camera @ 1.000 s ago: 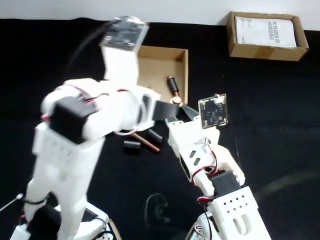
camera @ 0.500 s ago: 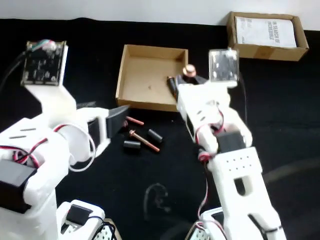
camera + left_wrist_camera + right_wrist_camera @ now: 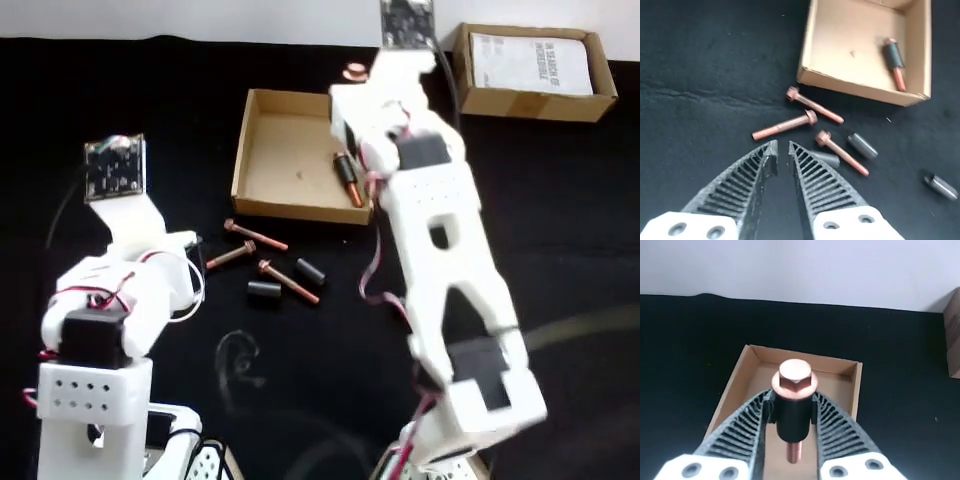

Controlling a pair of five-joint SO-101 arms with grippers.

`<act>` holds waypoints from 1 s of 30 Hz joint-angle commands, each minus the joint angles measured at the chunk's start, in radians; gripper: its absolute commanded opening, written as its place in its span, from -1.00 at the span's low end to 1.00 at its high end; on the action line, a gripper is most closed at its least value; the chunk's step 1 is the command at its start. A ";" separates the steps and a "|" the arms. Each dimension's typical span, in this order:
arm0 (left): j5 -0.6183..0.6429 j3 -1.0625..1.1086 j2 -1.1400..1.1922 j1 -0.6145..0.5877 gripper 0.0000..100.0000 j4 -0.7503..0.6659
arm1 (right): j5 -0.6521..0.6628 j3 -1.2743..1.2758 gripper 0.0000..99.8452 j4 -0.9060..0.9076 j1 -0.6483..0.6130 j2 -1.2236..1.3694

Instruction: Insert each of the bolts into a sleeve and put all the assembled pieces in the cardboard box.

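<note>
My right gripper (image 3: 791, 404) is shut on a black sleeve (image 3: 791, 421) with a copper bolt (image 3: 795, 376) through it, held upright above the open cardboard box (image 3: 801, 354). From above, that gripper (image 3: 351, 92) hangs over the box's far right corner (image 3: 362, 100). One assembled piece (image 3: 347, 179) lies inside the box (image 3: 855, 90). Three loose bolts (image 3: 815, 106) (image 3: 785, 126) (image 3: 842, 152) and black sleeves (image 3: 862, 145) (image 3: 825, 159) lie on the black cloth in front of the box. My left gripper (image 3: 782, 147) hovers just short of them, open by a narrow gap, holding nothing.
A second cardboard box (image 3: 530, 70) with a printed sheet inside sits at the far right back. Another sleeve (image 3: 941, 186) lies apart to the side of the cluster. The right arm (image 3: 440, 240) stretches across the table beside the loose parts.
The right arm has carried the bolt and sleeve away from the table's middle to above the box's far side. The left arm has pulled back to the left and dropped lower.
</note>
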 commanded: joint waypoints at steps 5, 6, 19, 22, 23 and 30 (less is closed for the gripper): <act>-0.006 0.275 -0.139 -0.056 -0.88 -0.242 | 0.072 -0.518 -0.98 0.124 0.015 0.400; -0.006 0.303 -0.156 -0.062 -0.88 -0.269 | 0.086 -0.565 -0.98 0.140 0.015 0.449; 0.000 0.513 -0.255 -0.120 -0.88 -0.387 | 0.219 -0.892 -0.98 0.481 -0.012 0.812; 0.000 0.535 -0.255 -0.119 -0.88 -0.387 | 0.278 -0.888 -0.98 0.585 -0.036 0.829; 0.000 0.541 -0.255 -0.119 -0.89 -0.387 | 0.299 -0.886 -0.98 0.613 -0.045 0.834; 0.000 0.602 -0.297 -0.119 -0.89 -0.387 | 0.338 -0.894 -0.97 0.654 -0.076 0.866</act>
